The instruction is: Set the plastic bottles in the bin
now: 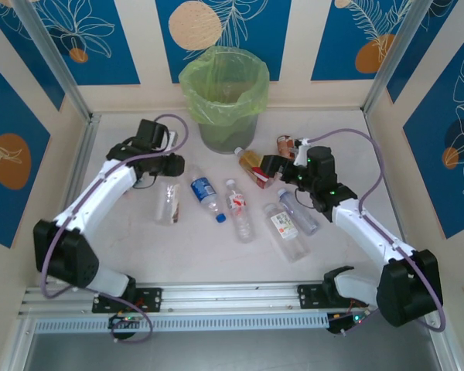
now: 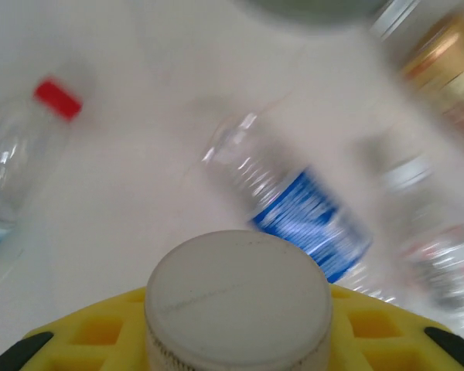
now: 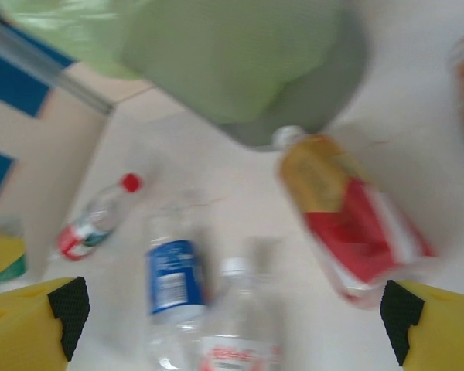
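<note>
The bin [image 1: 224, 100], grey with a yellow-green bag, stands at the back centre. My left gripper [image 1: 176, 165] [image 2: 238, 344] is shut on a bottle whose white cap [image 2: 238, 294] shows end-on between the yellow fingers. A blue-labelled bottle [image 1: 205, 193] [image 2: 313, 224] and a red-capped clear bottle [image 1: 168, 202] [image 2: 31, 147] lie beside it. My right gripper [image 1: 282, 171] [image 3: 236, 325] hangs open next to the amber bottle with the red label [image 1: 254, 164] [image 3: 348, 216]. A clear white-capped bottle [image 1: 240, 207] [image 3: 243, 309] lies below its open fingers.
Two more clear bottles [image 1: 286, 228] [image 1: 298, 212] lie under the right forearm. A brown-red can [image 1: 286, 145] lies right of the bin. Patterned walls with metal posts close in the table [image 1: 216, 255] on three sides.
</note>
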Motion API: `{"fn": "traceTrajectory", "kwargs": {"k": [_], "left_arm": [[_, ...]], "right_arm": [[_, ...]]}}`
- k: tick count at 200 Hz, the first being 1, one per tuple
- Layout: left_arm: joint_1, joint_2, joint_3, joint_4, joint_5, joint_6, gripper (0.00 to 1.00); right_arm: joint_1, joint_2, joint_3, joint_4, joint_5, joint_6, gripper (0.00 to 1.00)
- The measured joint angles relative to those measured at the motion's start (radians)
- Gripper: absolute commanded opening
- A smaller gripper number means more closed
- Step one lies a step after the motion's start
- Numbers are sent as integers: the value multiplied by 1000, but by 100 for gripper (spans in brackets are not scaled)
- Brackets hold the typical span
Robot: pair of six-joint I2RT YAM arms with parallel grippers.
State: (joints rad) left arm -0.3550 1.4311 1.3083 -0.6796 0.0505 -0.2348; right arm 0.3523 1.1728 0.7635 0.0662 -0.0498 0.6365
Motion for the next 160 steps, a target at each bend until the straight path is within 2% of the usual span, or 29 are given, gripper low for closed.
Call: {"fn": "traceTrajectory", "kwargs": {"k": [28,53,97,133,160], "left_arm": [[-2,-129,-54,209,112,-109,0],[-2,-159,-82,359,222,-179,0],[-2,-139,-85,436,377,-229,0],[-2,-124,-85,456,431,-262,0],[0,-115,-85,471,445,-281,0]], "right_arm": [[109,80,1,135,-82,41,99],[183,170,26,186,-172,24,99],[245,206,103,235,-356,-72,99],[319,239,213,233,-357,-183,99],[351,312,285,214,-319,-201,99]]}}
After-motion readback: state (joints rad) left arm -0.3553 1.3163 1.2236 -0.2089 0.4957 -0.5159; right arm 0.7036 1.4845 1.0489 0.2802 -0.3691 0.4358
